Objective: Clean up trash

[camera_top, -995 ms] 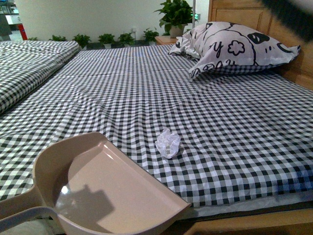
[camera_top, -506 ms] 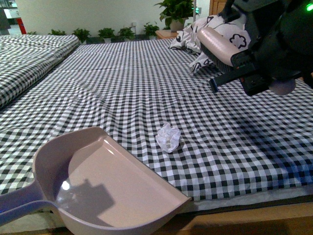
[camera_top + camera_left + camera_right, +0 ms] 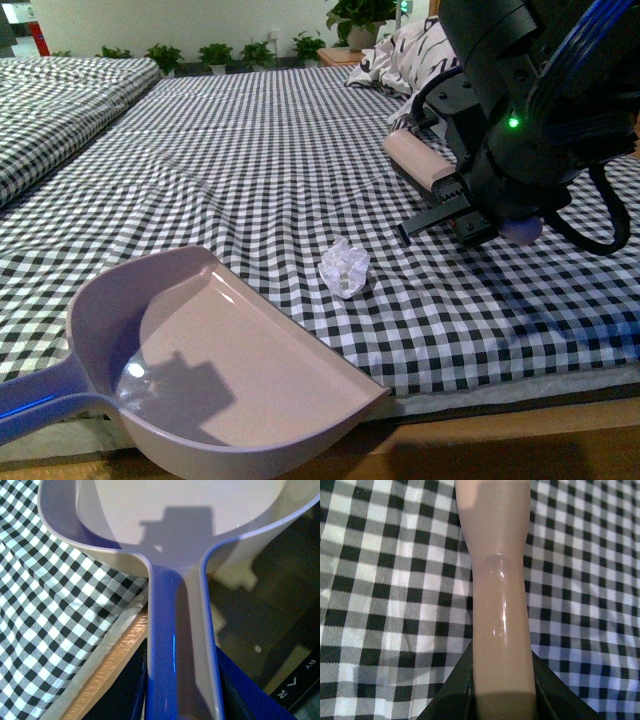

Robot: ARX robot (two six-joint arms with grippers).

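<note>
Looking from the front, the dustpan [image 3: 215,380] sits at the near edge of the bed [image 3: 250,170], its open mouth turned toward the paper wad [image 3: 345,268], which lies on the checked sheet just beyond the pan's lip and apart from it. That placement makes sense as a catcher: the wad only needs a push toward the pan. The right gripper [image 3: 445,195] hangs over the sheet on the far side of the wad, carrying a tan brush handle [image 3: 420,160] and set, I judge, to sweep toward the pan. Half a second earlier that arm was higher and nearer the pillow [image 3: 405,60]; now it is lower and closer to the wad, which has not moved. The pan has barely shifted.

From the left wrist, the pan's handle [image 3: 182,640] runs straight into the left gripper [image 3: 182,700], clamped between blue fingers [image 3: 240,700], keeping the pan steady at the mattress edge.

From the right wrist, the brush handle [image 3: 500,595] leaves dark fingers [image 3: 451,695] closed tight around it, above the sheet; the wad is not in sight here.
</note>
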